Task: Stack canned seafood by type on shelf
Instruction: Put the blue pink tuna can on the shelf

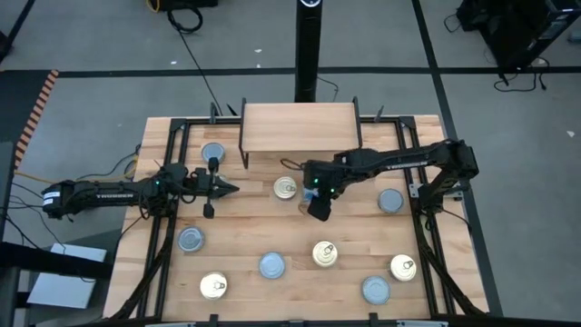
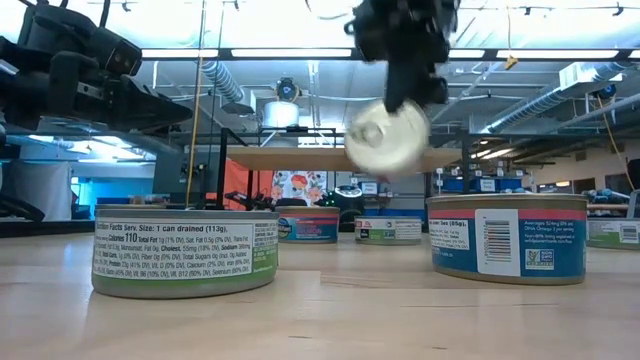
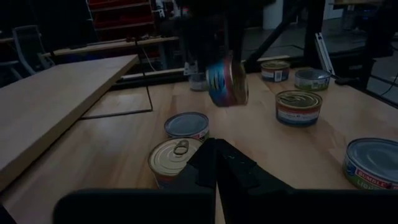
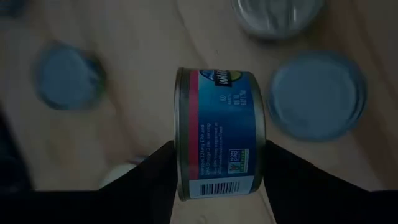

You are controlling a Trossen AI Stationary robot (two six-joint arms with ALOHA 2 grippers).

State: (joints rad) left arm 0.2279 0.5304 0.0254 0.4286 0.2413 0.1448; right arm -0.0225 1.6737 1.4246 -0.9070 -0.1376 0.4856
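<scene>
shelf top is totally bare, so open room up there, but tins dot the table with gaps between

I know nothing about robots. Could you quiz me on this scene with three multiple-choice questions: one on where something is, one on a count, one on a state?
1. Where is the held tin in the right gripper?
A. On the shelf
B. In the air above the table, in front of the shelf
C. Flat on the table

2. In the high view, how many gold-topped tins lie flat on the table?
A. One
B. Four
C. Eight

3. What state is the left gripper in?
A. Shut, holding nothing
B. Wide open
C. Clamped on a tin

Answers: 1 B, the low view shows it raised and tipped on edge. 2 B, four pale gold tops count out among the blue-grey ones. 3 A, its fingers meet in a point with nothing between them.
</scene>
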